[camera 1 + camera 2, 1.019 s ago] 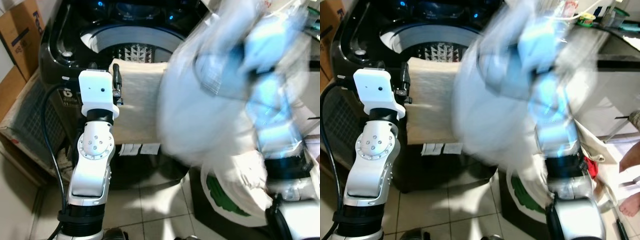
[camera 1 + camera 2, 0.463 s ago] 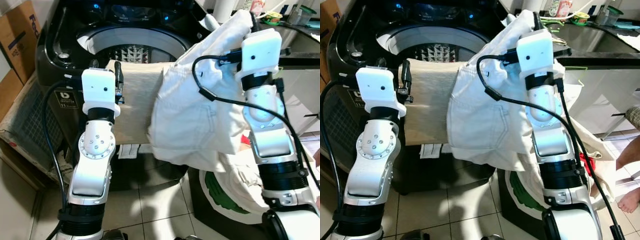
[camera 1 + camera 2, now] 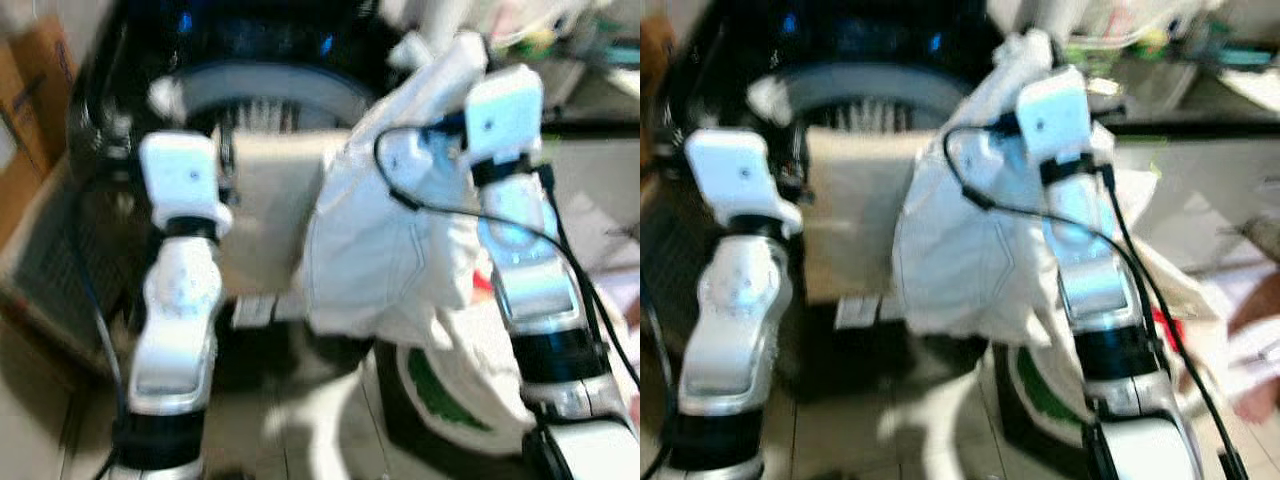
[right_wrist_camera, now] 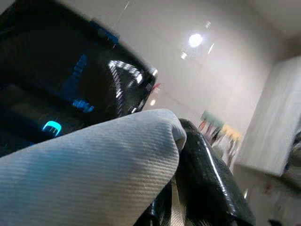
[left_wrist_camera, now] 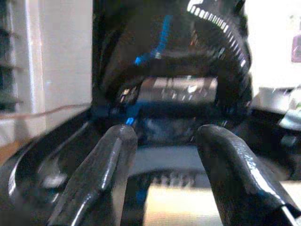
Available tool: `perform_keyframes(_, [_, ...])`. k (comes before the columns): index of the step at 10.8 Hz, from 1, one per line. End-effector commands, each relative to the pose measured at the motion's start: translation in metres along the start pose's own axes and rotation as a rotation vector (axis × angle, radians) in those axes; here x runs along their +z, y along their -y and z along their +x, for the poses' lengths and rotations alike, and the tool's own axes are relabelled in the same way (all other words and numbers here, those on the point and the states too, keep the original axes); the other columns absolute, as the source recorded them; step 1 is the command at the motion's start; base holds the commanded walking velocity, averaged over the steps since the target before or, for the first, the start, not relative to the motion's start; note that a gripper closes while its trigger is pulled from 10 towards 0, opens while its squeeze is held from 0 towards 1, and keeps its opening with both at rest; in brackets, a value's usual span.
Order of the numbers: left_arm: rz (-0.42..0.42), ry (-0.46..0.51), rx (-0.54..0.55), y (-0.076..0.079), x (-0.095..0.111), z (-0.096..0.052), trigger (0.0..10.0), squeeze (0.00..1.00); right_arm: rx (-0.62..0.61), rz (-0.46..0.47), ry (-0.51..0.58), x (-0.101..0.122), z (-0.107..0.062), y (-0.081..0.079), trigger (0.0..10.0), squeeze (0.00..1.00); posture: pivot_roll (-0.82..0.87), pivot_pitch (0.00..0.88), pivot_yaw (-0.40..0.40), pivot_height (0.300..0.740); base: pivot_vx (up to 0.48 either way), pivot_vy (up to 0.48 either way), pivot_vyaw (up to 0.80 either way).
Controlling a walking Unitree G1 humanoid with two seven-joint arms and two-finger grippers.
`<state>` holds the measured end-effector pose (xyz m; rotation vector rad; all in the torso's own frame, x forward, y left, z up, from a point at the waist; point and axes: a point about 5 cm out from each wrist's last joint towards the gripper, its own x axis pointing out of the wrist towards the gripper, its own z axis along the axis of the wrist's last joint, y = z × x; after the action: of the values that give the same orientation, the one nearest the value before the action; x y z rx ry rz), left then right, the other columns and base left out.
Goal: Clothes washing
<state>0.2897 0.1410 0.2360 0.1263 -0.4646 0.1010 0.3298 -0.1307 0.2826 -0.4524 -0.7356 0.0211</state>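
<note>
Both head views are pretty blurry for me right now, but the layout is readable. I'm standing in front of the black top-loading washing machine (image 3: pixel 270 90) with its lid up and the drum opening facing me. A beige towel (image 3: pixel 268 215) is draped over the front rim of the washer, hanging down the front panel.

My right gripper (image 4: pixel 188 188) is raised high by the right side of the washer opening, and it's pinching a fold of the white trousers (image 3: pixel 385 250). In the right wrist view I can see the twill fabric bunched over and between the black fingers. The rest of the trousers hangs down along my right arm, partly covering the towel's right edge.

My left gripper (image 5: pixel 164 174) is up at the washer's front rim, fingers spread apart with nothing between them, pointing over the towel toward the drum.

A white tub of laundry with a green cloth in it sits on the floor by my right side.
</note>
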Motion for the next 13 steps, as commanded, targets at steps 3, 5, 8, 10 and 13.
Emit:
perform_keyframes(3, [-0.021,0.024,-0.023,0.009,0.006,0.001,10.0,0.00,-0.035,-0.046,0.098,0.020,0.022,0.019,0.0,0.00,0.10,0.000,-0.070,0.740,0.480,0.000,0.49])
perform_keyframes(5, [-0.024,0.024,-0.023,0.009,0.006,0.001,10.0,0.00,-0.032,-0.031,0.080,0.017,0.022,0.018,0.0,0.00,0.10,0.000,-0.073,0.740,0.480,0.000,0.68])
perform_keyframes(8, [-0.044,0.065,-0.004,0.008,0.013,0.003,10.0,0.00,-0.014,-0.041,0.053,0.015,0.034,0.020,0.0,0.00,0.10,0.000,-0.075,0.740,0.314,0.000,0.13])
perform_keyframes(10, [-0.041,0.070,-0.009,0.008,0.013,0.003,10.0,0.00,-0.028,-0.038,0.067,0.018,0.038,0.025,0.0,0.00,0.11,0.000,-0.079,0.740,0.000,0.000,0.00])
perform_keyframes(13, [-0.041,0.066,-0.021,0.009,0.012,0.002,10.0,0.00,-0.051,-0.027,0.090,0.031,0.069,0.042,0.0,0.00,0.13,0.000,-0.095,0.740,0.000,0.000,0.00])
